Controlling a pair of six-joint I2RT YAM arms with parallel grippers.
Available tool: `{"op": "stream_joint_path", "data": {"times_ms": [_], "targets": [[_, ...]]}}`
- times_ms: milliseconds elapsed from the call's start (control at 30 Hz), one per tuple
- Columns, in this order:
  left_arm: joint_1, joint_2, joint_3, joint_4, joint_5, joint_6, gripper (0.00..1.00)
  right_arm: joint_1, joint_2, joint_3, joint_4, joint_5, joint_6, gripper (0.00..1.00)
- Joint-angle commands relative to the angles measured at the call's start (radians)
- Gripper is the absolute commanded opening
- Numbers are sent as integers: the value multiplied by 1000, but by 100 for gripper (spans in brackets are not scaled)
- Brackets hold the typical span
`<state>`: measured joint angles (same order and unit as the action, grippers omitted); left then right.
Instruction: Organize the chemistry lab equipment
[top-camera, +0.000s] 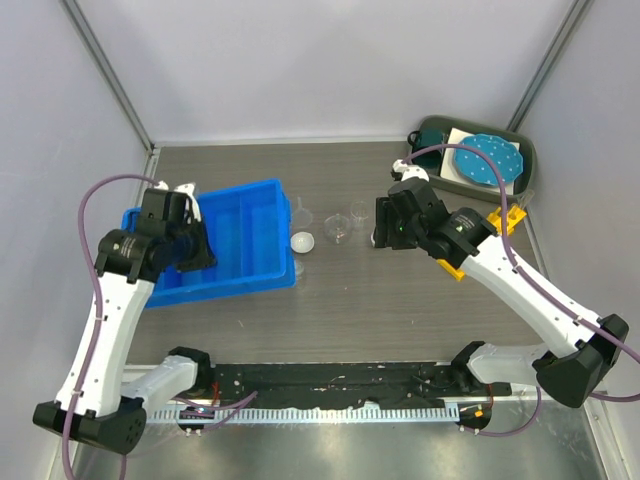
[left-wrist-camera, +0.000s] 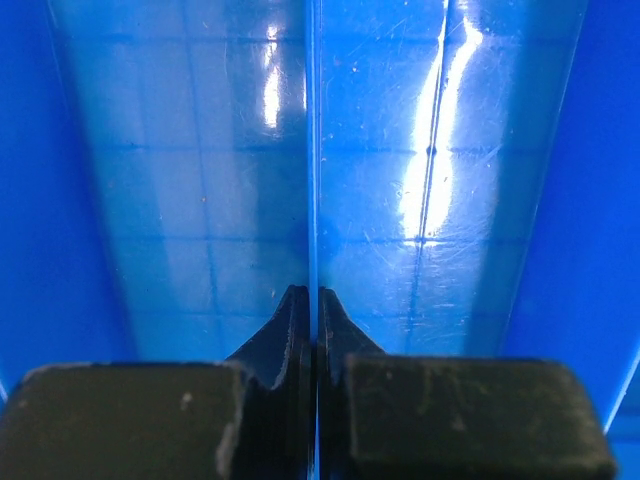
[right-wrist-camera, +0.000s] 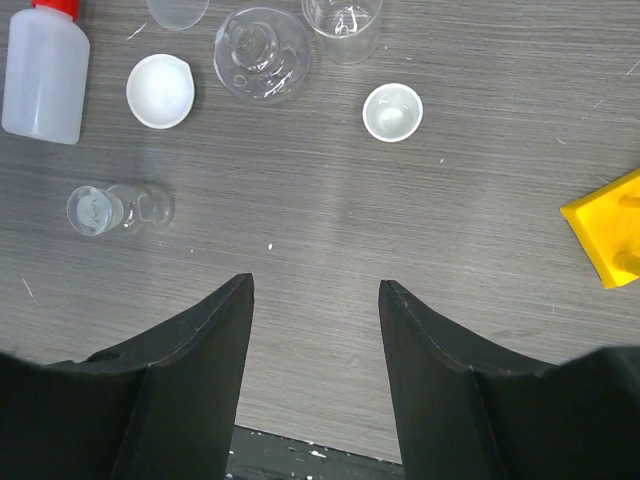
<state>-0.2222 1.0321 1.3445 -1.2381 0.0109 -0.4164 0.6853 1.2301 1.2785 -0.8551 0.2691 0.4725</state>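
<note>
L arm: elbow high, forearm reaching out over the blue bin (top-camera: 250, 215) by the table's left edge. Your left gripper (left-wrist-camera: 312, 295) points down at an angle into it. Jaws closed tight, lined up on the bin's centre divider (left-wrist-camera: 312, 150). Can't tell if they pinch it or just sit over it.

R arm: stretched from the near-right corner toward table centre, wrist tipped down. Your right gripper (right-wrist-camera: 315, 283) hovers over bare tabletop, jaws well apart, nothing betw them.

Equipment: clustered mid-table, betw the bin and the R gripper.
- White squeeze bottle (right-wrist-camera: 42, 80) w/ red nozzle, w/ a white round dish (right-wrist-camera: 160, 92) just beside it.
- Clear flask (right-wrist-camera: 262, 52), w/ a beaker (right-wrist-camera: 343, 20) near it.
- Smaller white dish (right-wrist-camera: 392, 112), set apart from the rest.
- Small clear glass piece (right-wrist-camera: 118, 208), lying on its side.
- Yellow tube rack (right-wrist-camera: 608, 238) toward the right edge, partly under the R arm.

Surface: grey wood-grain table (top-camera: 350, 310), plain white enclosure walls. Far-right corner has a dark tray (top-camera: 530, 160) w/ a blue dotted plate (top-camera: 488, 160) and a teal mug (top-camera: 432, 135).
</note>
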Motion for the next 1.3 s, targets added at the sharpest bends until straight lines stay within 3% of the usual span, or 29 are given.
{"op": "stream_joint_path", "data": {"times_ms": [0, 300, 467, 800, 1267], "targets": [[-26, -75, -36, 15, 49, 56, 0, 6, -12, 45, -7, -16, -6, 58], [-100, -136, -154, -6, 44, 33, 0, 7, -18, 28, -18, -13, 5, 58], [-167, -133, -200, -8, -2, -5, 0, 7, -15, 9, -4, -18, 8, 58], [-200, -89, -275, 32, -86, -65, 0, 7, 3, -21, 28, -25, 5, 58], [-262, -30, -360, 111, -40, -84, 0, 8, 29, -70, 71, -28, 6, 58]]}}
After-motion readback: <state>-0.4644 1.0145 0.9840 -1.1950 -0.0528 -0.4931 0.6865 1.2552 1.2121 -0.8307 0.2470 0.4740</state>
